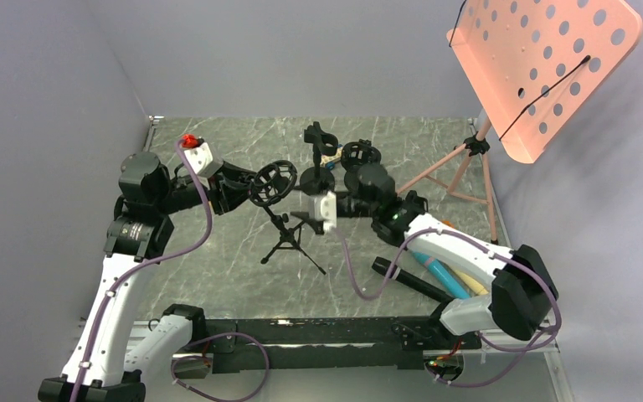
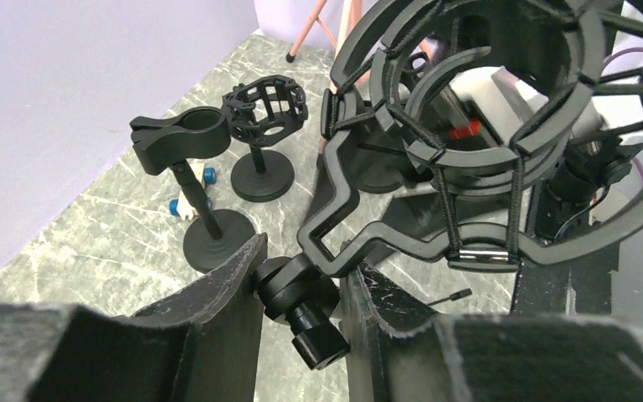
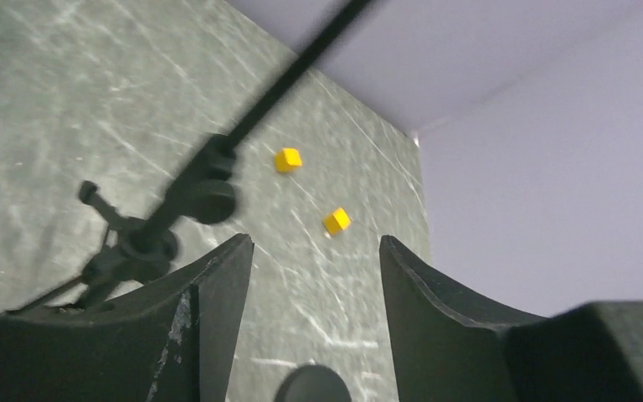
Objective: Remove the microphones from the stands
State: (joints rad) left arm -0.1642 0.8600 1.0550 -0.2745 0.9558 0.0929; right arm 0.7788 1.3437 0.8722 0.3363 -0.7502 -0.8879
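- Off the stand (image 1: 289,239): microphone (image 1: 414,285), lying flat down to its right.
- Just right of the stand: right gripper (image 3: 314,251), jaws parted, holding nothing.
- At the stand's top: left gripper (image 2: 301,289), partly closed, clamping the shock mount (image 2: 469,126) stem.

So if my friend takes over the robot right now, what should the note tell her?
Left gripper: shut on the stand, at the joint just under the ring mount.
Right gripper: open, with nothing between its fingers, close to the stand.
Things: the ring mount looks empty. A long black thing that looks like the microphone lies flat on the table, to the right of the stand.
Done: the microphone seems to be out of the stand.
Left: check that it really is the microphone, let go of the stand, move both arms away.
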